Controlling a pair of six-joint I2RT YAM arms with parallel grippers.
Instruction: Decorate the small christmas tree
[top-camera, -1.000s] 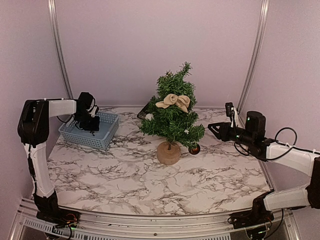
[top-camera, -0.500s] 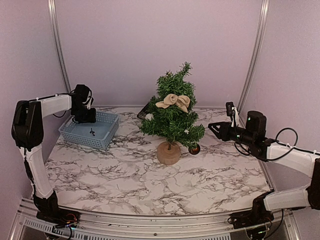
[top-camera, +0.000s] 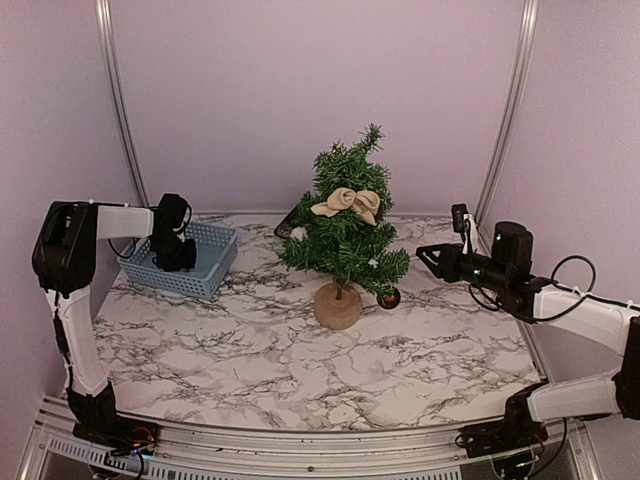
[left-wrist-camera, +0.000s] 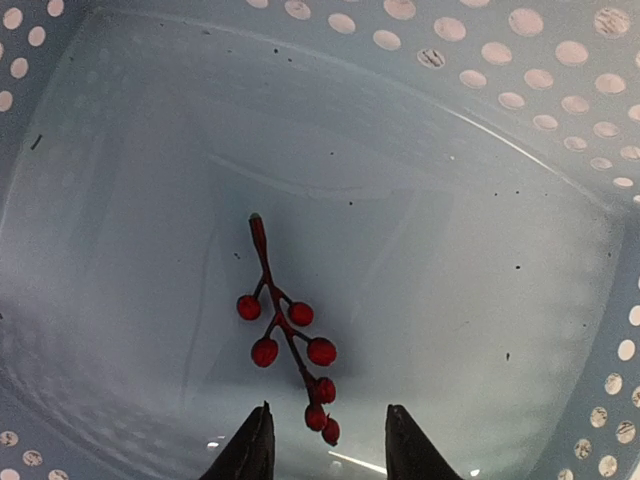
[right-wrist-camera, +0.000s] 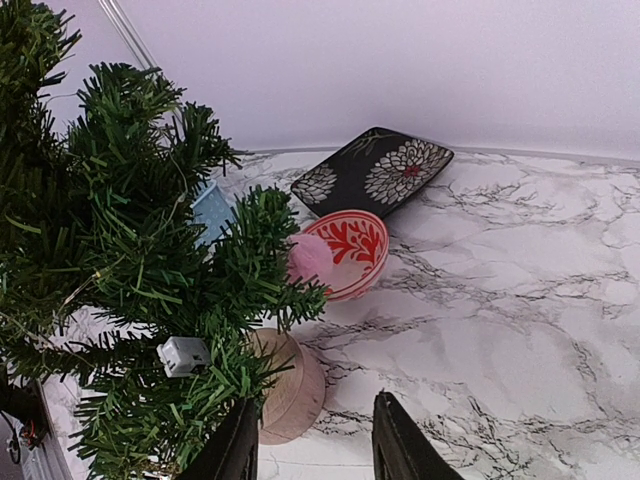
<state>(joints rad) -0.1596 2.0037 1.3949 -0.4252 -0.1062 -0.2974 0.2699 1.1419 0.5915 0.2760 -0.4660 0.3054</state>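
Berries (left-wrist-camera: 288, 335) are lying mid-frame in a blue basket (left-wrist-camera: 500, 60), my open left gripper (left-wrist-camera: 325, 445) hovering over them. My open right gripper (right-wrist-camera: 310, 440) is facing the small christmas tree (right-wrist-camera: 120, 260).

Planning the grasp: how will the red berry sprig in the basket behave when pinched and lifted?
Probably very light: the berry sprig is just a thin stem with small beads. So slim, it may pivot or bend once gripped. Lying flat on the smooth floor of the basket, it could slide if the left gripper nudges it.
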